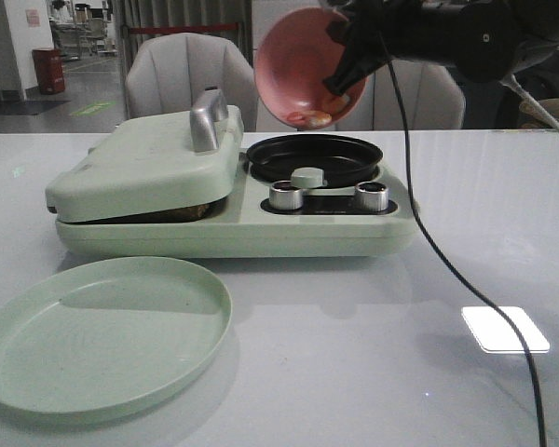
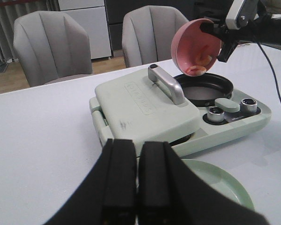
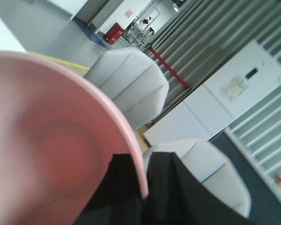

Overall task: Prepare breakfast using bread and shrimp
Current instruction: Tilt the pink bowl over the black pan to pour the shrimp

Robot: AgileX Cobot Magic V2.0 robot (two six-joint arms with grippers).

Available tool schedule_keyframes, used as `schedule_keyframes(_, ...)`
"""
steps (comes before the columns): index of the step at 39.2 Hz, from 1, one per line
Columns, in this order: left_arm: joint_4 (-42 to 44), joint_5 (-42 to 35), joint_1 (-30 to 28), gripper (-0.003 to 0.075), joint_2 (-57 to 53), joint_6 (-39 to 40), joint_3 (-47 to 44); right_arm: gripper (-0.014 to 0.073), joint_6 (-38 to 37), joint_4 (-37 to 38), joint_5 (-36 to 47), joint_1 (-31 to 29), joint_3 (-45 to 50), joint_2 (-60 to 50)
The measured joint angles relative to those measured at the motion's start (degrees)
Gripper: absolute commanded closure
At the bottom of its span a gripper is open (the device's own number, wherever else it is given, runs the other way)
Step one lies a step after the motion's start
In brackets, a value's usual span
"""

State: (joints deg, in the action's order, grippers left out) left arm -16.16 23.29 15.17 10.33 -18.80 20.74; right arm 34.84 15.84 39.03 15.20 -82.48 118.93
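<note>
No readable writing shows on the closed green sandwich maker (image 1: 168, 172).

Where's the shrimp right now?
In the front view, the shrimp sit at the low rim of the tipped pink bowl, above the black pan.

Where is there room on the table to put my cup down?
Bare table lies right of the green plate, in front of the breakfast maker. A black cable crosses the right side. The middle is crowded.
</note>
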Motion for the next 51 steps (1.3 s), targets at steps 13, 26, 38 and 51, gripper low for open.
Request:
schedule_keyframes(13,0.0,0.0,0.0,0.0606,0.0,0.0,0.0,0.0452,8.8,11.0,-0.5,0.0,0.0,0.0)
schedule_keyframes(26,0.0,0.0,0.0,0.0606,0.0,0.0,0.0,0.0452,13.3,13.3,-2.8,0.0,-1.6,0.0)
schedule_keyframes(38,0.0,0.0,0.0,0.0606,0.0,0.0,0.0,0.0452,8.7,-6.1,2.8,0.1,-2.0,0.0)
schedule_keyframes(51,0.0,0.0,0.0,0.0607,0.0,0.0,0.0,0.0452,-30.0,-30.2,-1.8,0.2,-2.2,-0.4)
